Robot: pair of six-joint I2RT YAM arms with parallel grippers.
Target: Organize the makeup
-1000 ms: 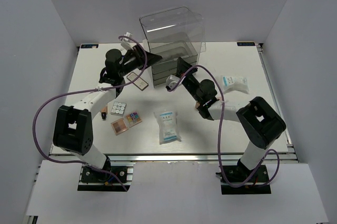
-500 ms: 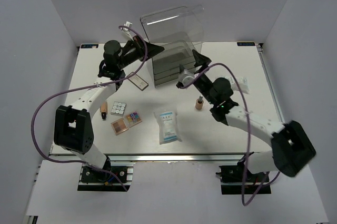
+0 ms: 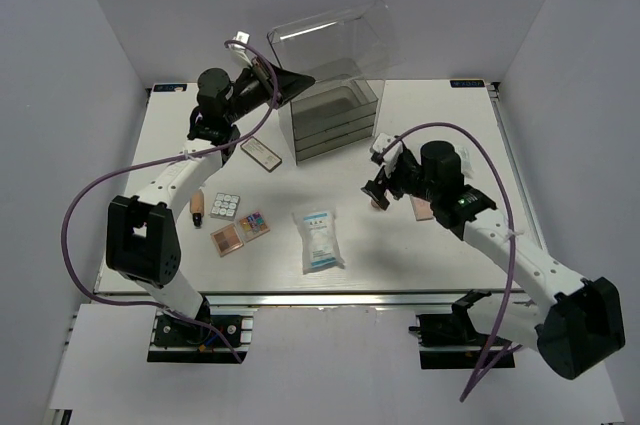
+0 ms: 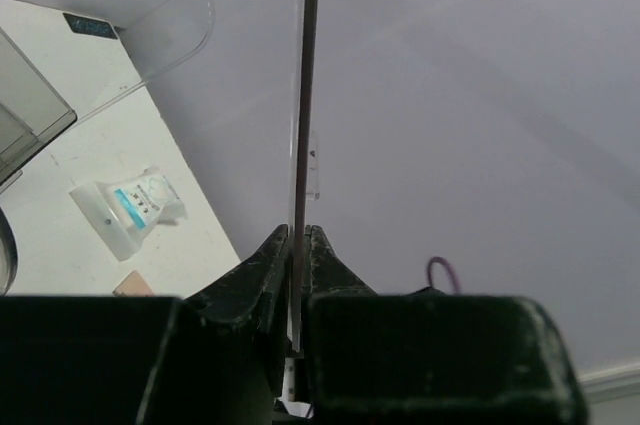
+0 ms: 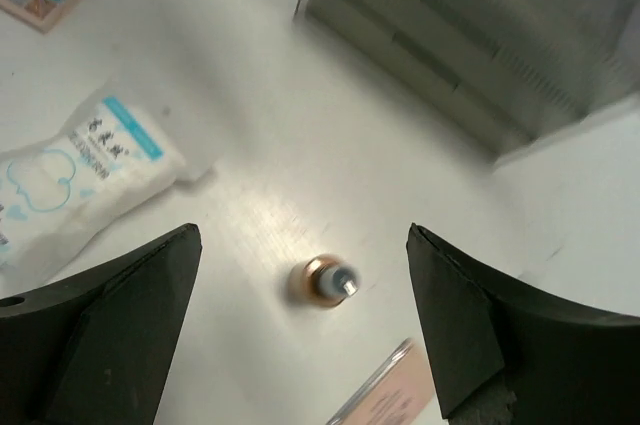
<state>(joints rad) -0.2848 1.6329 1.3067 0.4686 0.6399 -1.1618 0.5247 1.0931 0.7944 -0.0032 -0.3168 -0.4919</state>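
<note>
Right wrist: small brown bottle (image 5: 325, 282) upright, centred beneath my spread right fingers (image 5: 110, 315).
Left fingers (image 4: 262, 275): clenched on clear lid (image 4: 305, 95).

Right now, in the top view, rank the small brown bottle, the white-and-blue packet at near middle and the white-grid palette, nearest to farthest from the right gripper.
1. The small brown bottle: directly below the open right gripper, between its fingers.
2. The white-and-blue packet: to its left, lower in the view.
3. The white-grid palette: farthest, well over on the left side.
</note>
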